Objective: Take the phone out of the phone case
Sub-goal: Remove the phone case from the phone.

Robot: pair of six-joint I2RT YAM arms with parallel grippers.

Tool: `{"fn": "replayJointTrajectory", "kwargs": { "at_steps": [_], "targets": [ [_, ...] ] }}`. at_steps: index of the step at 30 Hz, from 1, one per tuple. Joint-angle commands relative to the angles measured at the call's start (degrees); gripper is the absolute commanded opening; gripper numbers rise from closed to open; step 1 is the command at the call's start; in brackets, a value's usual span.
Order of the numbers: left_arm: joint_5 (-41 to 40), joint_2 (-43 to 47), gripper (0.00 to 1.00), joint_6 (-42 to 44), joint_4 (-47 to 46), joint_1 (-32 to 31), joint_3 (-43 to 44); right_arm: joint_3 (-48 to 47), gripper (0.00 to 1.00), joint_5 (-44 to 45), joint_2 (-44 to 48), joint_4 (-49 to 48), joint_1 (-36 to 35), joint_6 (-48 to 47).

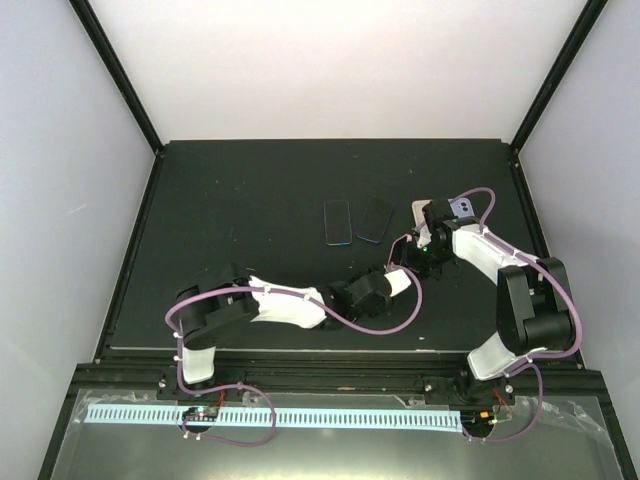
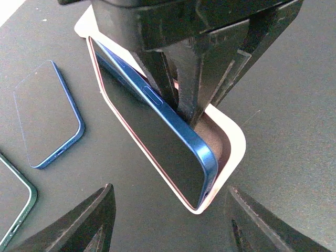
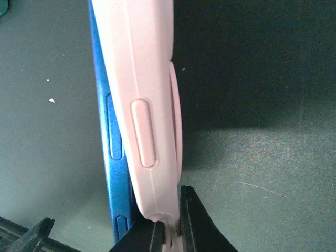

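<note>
Top view: case largely hidden under right gripper. Left wrist view: green phone cut off at left edge.

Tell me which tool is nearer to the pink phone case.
Right. The right tool grips the phone case at its edge; the left tool is open, facing it, apart.

left arm: stretched rightward | left fingers: apart | right arm: elbow bent | right fingers: pinched together

Black right gripper pinches far wall of pale pink case, blocking that side. Near corner of blue phone clear. Loose blue-rimmed phone well left.
</note>
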State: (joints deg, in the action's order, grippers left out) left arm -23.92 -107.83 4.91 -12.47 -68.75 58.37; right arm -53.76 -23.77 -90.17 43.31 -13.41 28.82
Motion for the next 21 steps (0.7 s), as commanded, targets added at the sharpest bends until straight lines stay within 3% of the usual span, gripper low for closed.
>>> {"fn": "replayJointTrajectory", "kwargs": {
  "at_steps": [1, 11, 21],
  "targets": [
    [-2.5, -0.9, 0.57, 3.1, -3.2, -0.1, 2.7, -0.5, 0.01, -1.7, 0.0, -1.6, 0.1, -0.3],
    [-4.1, -2.4, 0.59, 5.8, -2.0, -0.1, 5.2, 0.2, 0.01, -4.6, 1.1, -2.3, 0.1, 0.2],
    [-9.9, -3.3, 0.54, 7.6, -0.2, -0.1, 4.9, 1.5, 0.01, -7.9, 4.1, -3.0, 0.1, 0.7]
  ]
}}
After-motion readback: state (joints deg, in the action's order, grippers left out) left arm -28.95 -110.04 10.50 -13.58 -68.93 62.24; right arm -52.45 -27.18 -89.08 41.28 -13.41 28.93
